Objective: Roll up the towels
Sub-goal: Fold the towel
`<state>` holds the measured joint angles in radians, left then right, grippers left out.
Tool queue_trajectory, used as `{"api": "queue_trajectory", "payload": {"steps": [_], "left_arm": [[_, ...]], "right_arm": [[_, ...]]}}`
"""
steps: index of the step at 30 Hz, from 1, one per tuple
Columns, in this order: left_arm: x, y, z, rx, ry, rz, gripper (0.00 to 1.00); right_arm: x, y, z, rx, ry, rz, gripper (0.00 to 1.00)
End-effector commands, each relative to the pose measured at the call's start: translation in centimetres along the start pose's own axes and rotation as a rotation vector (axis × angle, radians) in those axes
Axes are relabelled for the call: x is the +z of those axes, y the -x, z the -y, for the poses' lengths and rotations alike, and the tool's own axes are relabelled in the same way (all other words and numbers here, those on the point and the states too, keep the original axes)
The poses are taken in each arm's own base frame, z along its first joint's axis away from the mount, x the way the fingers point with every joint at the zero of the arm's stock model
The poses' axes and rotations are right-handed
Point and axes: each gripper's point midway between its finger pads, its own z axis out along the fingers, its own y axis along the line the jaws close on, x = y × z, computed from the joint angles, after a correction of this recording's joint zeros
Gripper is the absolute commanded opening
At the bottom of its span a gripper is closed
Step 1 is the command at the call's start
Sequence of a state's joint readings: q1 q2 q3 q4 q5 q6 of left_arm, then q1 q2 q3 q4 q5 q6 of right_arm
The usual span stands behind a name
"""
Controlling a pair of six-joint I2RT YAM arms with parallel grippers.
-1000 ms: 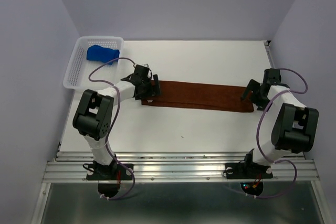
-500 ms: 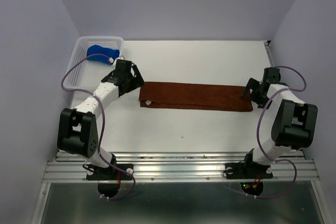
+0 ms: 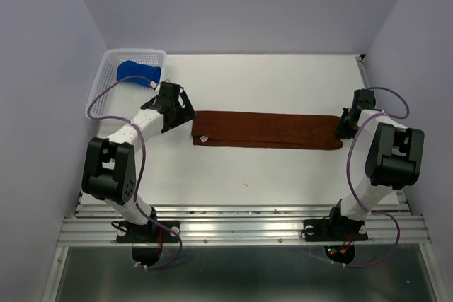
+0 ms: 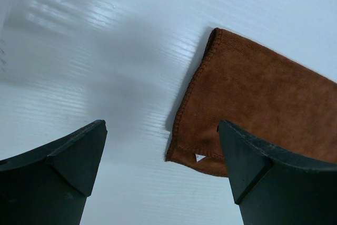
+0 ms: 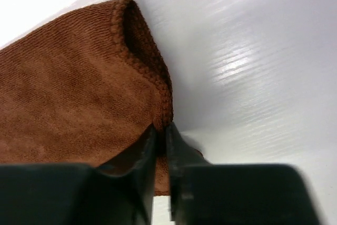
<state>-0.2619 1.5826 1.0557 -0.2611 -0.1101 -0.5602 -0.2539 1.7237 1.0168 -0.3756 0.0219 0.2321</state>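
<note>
1. The rust-brown cloth towel (image 3: 265, 130), folded into a long narrow strip, lies flat across the middle of the white table (image 3: 283, 83). In the top view it runs from 9 o'clock to 3 o'clock.
2. The right gripper (image 3: 344, 125) sits at the strip's 3 o'clock end. Its wrist view shows the jaws pinched together on the towel's hemmed edge (a thin bite, little more than the hem).
3. The left gripper (image 3: 178, 108) hovers just off the 9 o'clock end, jaws spread wide and holding nothing. In its wrist view the towel's corner, with a small white tag (image 4: 200, 157), lies between the two fingers and touches neither.
4. The royal-blue cloth towel (image 3: 138, 72) lies bunched in the white perforated plastic basket (image 3: 102, 97) at the 10 o'clock corner. I cannot tell whether it is neatly rolled.
5. The step in hand looks like the start of the brown towel's roll, with the 3 o'clock end just seized.
6. The next move probably calls for lifting that hem slightly and curling it over toward 9 o'clock, keeping the first turn tight. The left gripper could hold down the far end so the strip does not slide (soft cloth drags easily).
</note>
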Motion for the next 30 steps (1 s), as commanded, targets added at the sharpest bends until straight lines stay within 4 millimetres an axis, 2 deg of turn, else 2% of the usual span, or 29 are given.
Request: {"api": "queue_trajectory", "payload": {"steps": [1,9,11,14,15,18,19,21,22,24,25,26,29,30], "left_arm": [[0.3,0.5,0.7,0.006,-0.018,0.009,0.99],[2.4,-1.4,1.9,0.045,-0.080,-0.072,0.98],[2.8,-1.9,2.0,0.068,-0.081,-0.084,0.88],[3.5,-3.2,3.2,0.103,-0.115,-0.119,0.73],[4.2,-4.0,3.1,0.113,-0.106,-0.143,0.62],[4.9,-5.1,3.8,0.138,-0.124,-0.177,0.50],[5.0,-5.8,4.6,0.156,-0.137,-0.192,0.40],[5.1,-6.7,5.3,0.188,-0.149,-0.208,0.32],[5.2,-6.9,5.5,0.193,-0.145,-0.210,0.17],[5.5,-7.4,5.4,0.194,-0.128,-0.221,0.03],[5.7,-7.7,5.1,0.192,-0.116,-0.232,0.00],[5.9,-7.8,4.7,0.188,-0.096,-0.231,0.00],[6.0,-8.0,4.2,0.183,-0.072,-0.233,0.00],[5.8,-7.9,4.3,0.183,-0.072,-0.233,0.00]], "right_arm": [[0.9,-0.1,0.3,-0.023,-0.027,0.008,0.10],[-1.8,4.5,1.0,-0.064,-0.092,0.134,0.07],[-2.3,5.3,1.1,-0.076,-0.102,0.150,0.07],[-2.7,5.8,0.5,-0.084,-0.072,0.159,0.07],[-2.8,6.0,0.4,-0.093,-0.069,0.162,0.07],[-3.1,6.4,0.1,-0.102,-0.051,0.174,0.07],[-3.4,6.5,-0.4,-0.107,-0.023,0.177,0.07],[-3.6,6.4,-1.1,-0.104,0.015,0.174,0.07],[-3.8,6.1,-2.6,-0.132,0.043,0.175,0.07],[-4.8,6.1,-4.1,-0.168,0.060,0.193,0.07],[-5.2,5.9,-4.7,-0.180,0.059,0.194,0.07],[-6.2,5.9,-6.2,-0.210,0.066,0.222,0.07],[-8.3,5.8,-8.6,-0.244,0.085,0.250,0.07],[-9.4,5.4,-10.3,-0.277,0.111,0.267,0.07]]}}
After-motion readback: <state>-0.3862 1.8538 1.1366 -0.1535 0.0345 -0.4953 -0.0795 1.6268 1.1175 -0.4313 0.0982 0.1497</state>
